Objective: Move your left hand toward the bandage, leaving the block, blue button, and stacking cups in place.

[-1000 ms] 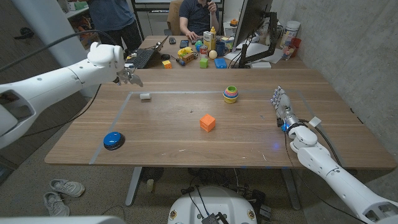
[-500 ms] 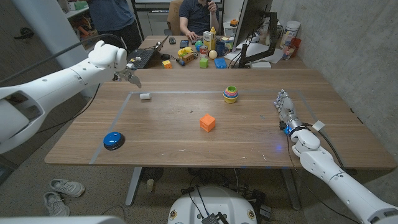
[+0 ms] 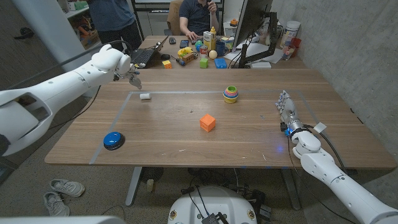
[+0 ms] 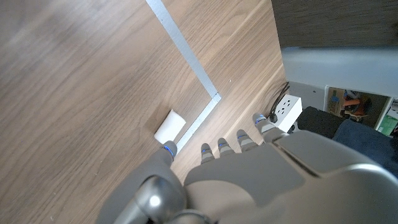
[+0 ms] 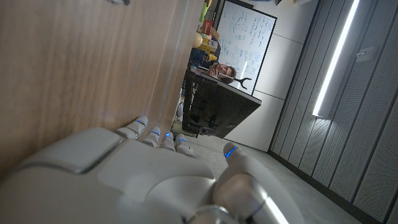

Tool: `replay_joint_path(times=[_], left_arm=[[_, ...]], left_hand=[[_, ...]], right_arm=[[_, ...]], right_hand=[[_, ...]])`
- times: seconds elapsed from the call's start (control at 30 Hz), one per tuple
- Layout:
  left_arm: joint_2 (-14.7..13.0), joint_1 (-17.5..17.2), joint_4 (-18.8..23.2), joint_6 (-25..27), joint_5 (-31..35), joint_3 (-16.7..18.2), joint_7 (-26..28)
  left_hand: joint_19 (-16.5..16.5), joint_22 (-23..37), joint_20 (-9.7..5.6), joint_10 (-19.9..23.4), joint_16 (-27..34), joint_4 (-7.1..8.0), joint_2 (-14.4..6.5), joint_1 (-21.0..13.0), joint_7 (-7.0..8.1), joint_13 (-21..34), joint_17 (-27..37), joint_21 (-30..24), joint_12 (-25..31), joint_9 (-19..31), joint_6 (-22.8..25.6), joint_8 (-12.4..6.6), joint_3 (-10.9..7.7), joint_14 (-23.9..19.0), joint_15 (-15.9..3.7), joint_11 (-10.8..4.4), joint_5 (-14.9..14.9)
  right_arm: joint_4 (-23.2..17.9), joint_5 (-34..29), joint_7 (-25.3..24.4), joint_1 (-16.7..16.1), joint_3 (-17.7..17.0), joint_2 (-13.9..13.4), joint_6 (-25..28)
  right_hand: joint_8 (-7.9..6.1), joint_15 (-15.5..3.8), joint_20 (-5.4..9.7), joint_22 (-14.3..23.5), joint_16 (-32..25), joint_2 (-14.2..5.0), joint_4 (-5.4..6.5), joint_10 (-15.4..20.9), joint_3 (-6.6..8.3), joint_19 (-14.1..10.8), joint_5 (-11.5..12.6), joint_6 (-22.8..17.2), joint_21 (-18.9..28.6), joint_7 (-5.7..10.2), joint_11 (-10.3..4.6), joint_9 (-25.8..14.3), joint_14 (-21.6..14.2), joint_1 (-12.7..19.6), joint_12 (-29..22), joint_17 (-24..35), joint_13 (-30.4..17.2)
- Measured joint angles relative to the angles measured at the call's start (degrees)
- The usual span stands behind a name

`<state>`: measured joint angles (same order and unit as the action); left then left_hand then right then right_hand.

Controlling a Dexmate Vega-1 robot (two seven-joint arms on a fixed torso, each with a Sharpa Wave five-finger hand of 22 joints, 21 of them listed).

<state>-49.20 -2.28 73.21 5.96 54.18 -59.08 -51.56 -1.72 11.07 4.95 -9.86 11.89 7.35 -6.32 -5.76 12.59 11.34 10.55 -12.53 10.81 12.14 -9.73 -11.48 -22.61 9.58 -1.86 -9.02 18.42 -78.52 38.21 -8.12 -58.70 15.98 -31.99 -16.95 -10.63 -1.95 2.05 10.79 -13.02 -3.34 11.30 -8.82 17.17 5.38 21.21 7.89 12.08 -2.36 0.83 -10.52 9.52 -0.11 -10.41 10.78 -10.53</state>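
Observation:
The bandage (image 3: 145, 96) is a small white roll lying by the far left corner of the taped rectangle; it also appears as the white roll (image 4: 169, 127) in the left wrist view. My left hand (image 3: 130, 73) hovers above the table just behind and left of it, fingers apart, holding nothing. The same left hand (image 4: 249, 162) has its fingertips (image 4: 169, 148) close to the roll. An orange block (image 3: 208, 122) sits mid-table, a blue button (image 3: 112, 140) at the front left, stacking cups (image 3: 231, 94) at the back. My right hand (image 3: 285, 107) points forward, nearly level, at the right, fingers spread, empty.
Grey tape (image 3: 180, 93) outlines a rectangle on the wooden table (image 3: 186, 146). A second table behind holds a laptop (image 3: 147, 55), monitor (image 3: 252, 22), bottles and toys, with people beyond it. A power strip (image 4: 287, 110) lies near the tape corner.
My left hand has drifted slightly right and forward, nearer the bandage. The right hand has shifted a little to the right. Objects on the table have not moved.

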Motion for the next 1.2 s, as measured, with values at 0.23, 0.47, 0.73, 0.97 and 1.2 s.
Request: replay_joint_path(times=[0.23, 0.47, 0.73, 0.97, 1.2], left_arm=[[1.4, 0.2, -3.3, -4.6, 1.8, 0.1, 2.3], [2.4, 0.4, -5.5, -6.4, 2.7, -0.1, 3.7], [3.6, 0.8, -7.9, -8.7, 4.5, -1.2, 5.3], [4.7, 1.5, -10.1, -10.1, 5.9, -2.6, 5.8], [5.7, 2.0, -11.6, -10.4, 7.2, -4.2, 6.1]], left_hand=[[0.8, 0.0, 0.78, 0.1, 0.0, -0.75, -0.3, -0.7, 0.00, 0.0, 0.0, -0.3, 0.0, 0.0, 0.0, -0.44, -0.05, 0.0, 0.00, -0.54, 0.0], [0.8, 0.0, 0.78, -0.1, 0.0, -1.99, -0.9, -2.4, 0.00, 0.0, -0.1, -0.3, 0.0, 0.3, 0.0, -0.83, -0.69, 0.0, 0.00, -0.73, 0.0], [0.8, 0.0, 0.78, -0.1, 0.0, -4.39, -1.3, -5.2, 0.00, 0.3, -0.2, -0.3, 0.0, 0.5, 0.0, -1.33, -1.82, 0.0, 0.00, -0.73, 0.0], [0.9, 0.0, 0.23, -0.1, 0.0, -5.81, -1.3, -6.8, 0.00, 0.3, -0.2, -0.3, 0.4, 0.8, 0.0, -1.70, -2.42, 0.0, 0.00, -0.72, -0.2], [0.6, 0.0, -0.05, -0.1, -0.1, -7.24, -1.8, -8.7, 0.00, 0.3, -0.2, 0.1, 0.4, 1.0, 0.0, -1.77, -3.25, 0.0, 0.00, -0.72, -0.4]], right_arm=[[-0.2, -0.4, -0.7, -0.2, 0.0, 0.0, 0.0], [-0.4, -0.8, -1.2, -0.2, 0.1, 0.1, 0.2], [-0.5, -1.1, -1.7, -0.2, 0.3, 0.4, 0.4], [-0.6, -1.2, -1.9, -0.1, 0.3, 0.5, 0.5], [-0.6, -1.3, -2.0, -0.1, 0.3, 0.5, 0.5]], right_hand=[[0.00, 0.00, 0.00, 0.0, 0.0, 0.00, 0.00, 0.0, 0.00, 0.0, 0.0, -0.2, 0.0, -0.24, 0.00, 0.0, 0.0, 0.0, 0.0, 0.0, 0.0], [0.00, 0.00, 0.00, 0.0, 0.0, 0.00, -0.17, 0.2, -0.17, 0.0, 0.0, -0.3, 0.0, -0.32, 0.21, 0.0, 0.0, 0.0, 0.0, 0.0, 0.0], [0.00, 0.00, 0.00, 0.0, 0.0, 0.00, -0.24, 0.2, -0.24, 0.0, 0.0, -0.6, 0.0, -0.59, 0.21, 0.0, 0.0, 0.0, 0.0, 0.0, 0.0], [0.00, 0.00, 0.00, 0.0, 0.0, 0.00, -0.24, 0.2, -0.24, 0.0, 0.0, -0.6, 0.0, -0.62, 0.21, 0.0, 0.0, 0.0, 0.0, 0.0, 0.0], [0.00, 0.00, 0.00, 0.0, 0.0, 0.00, -0.24, 0.2, -0.24, 0.0, 0.0, -0.6, 0.0, -0.62, 0.21, 0.0, 0.0, 0.0, -0.2, 0.0, 0.0]])
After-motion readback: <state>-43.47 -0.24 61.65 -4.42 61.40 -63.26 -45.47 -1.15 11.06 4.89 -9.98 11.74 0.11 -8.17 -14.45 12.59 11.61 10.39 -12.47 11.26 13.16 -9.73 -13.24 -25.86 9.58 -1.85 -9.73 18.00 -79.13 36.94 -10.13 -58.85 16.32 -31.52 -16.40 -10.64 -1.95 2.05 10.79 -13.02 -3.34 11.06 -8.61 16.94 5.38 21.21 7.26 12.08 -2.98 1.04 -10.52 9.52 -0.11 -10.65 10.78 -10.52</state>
